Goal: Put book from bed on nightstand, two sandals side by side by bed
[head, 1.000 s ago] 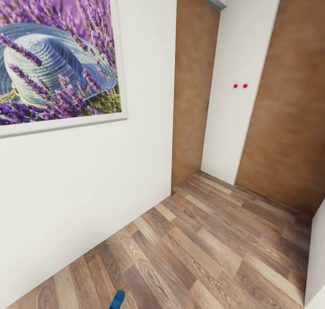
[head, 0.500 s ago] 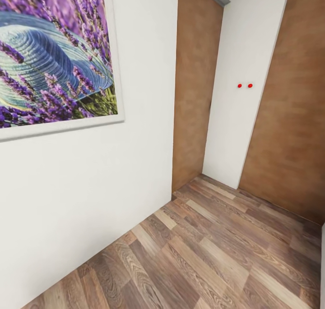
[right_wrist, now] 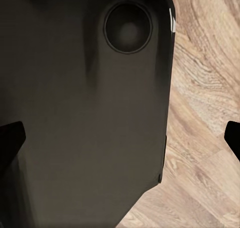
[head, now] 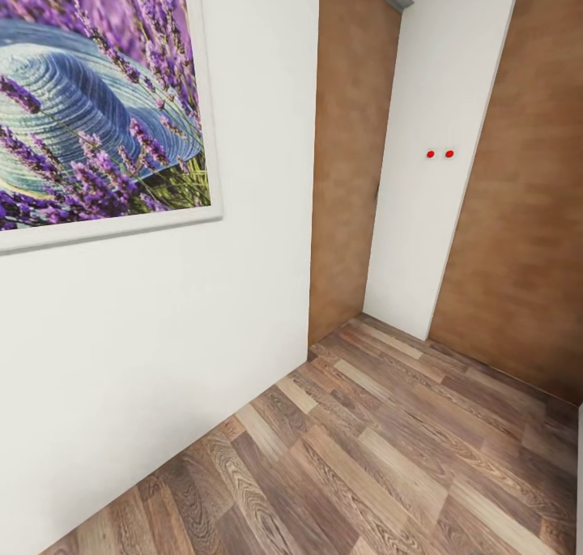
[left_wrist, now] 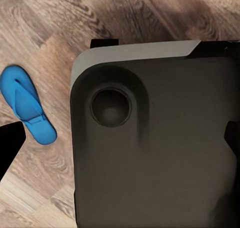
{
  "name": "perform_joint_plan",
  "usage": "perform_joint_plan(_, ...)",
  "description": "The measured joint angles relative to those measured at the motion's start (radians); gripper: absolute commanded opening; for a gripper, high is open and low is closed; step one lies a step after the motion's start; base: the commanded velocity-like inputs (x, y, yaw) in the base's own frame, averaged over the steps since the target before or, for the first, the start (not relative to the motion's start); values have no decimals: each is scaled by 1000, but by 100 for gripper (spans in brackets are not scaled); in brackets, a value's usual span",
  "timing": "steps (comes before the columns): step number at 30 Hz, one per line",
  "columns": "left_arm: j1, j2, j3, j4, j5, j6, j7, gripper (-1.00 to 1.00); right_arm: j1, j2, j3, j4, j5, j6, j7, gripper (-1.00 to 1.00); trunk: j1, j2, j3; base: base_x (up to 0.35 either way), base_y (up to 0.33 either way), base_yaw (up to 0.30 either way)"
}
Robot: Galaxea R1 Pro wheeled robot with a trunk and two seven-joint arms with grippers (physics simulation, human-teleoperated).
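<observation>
Sandal point(left_wrist: 27, 105), bright blue and flat, lies sole-down on the wood-plank floor point(left_wrist: 45, 33) just beside the robot's dark base point(left_wrist: 150, 138), as seen from the left wrist camera. No second sandal, book, bed or nightstand appears in any of the three views, so where they stand cannot be told.

Both grippers point down at the base. The left gripper point(left_wrist: 120, 145) shows two black fingertips point(left_wrist: 7, 148) at opposite edges of its picture, spread wide with nothing between them. The right gripper point(right_wrist: 120, 138) looks the same, its fingertips point(right_wrist: 10, 138) far apart and empty above the base and a strip of floor point(right_wrist: 200, 113).

From the head camera, the robot faces a white wall point(head: 162, 336) hung with a framed picture point(head: 89, 93) of a woven hat among purple lavender. Beyond it, a white pillar point(head: 429, 215) bearing two small red dots point(head: 440, 154) stands between brown panels point(head: 348, 158), with plank floor point(head: 389, 458) running up to them.

Judged from these views, the task is barely begun: one sandal sits loose on open floor with no bed near it, neither arm carries anything, and the book and the pairing of the sandals by the bed appear still to be done.
</observation>
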Motion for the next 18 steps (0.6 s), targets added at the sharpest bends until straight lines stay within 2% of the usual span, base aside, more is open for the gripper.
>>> perform_joint_plan(3,0,1,0,-1,1,0,0,100,0,0,0,0,0,0,1,100,0,0,0,0,0,0)
perform_joint_plan(7,-1,3,0,-68,2,1,2,100,0,0,0,0,1,0,1,100,0,0,0,0,0,0)
perform_joint_plan(10,-1,4,1,-160,2,4,6,100,0,0,-1,0,1,-1,1,100,0,0,0,0,0,0)
perform_joint_plan(18,-9,3,1,-318,2,24,11,100,0,-2,-2,-10,1,-1,1,100,0,0,0,0,0,0)
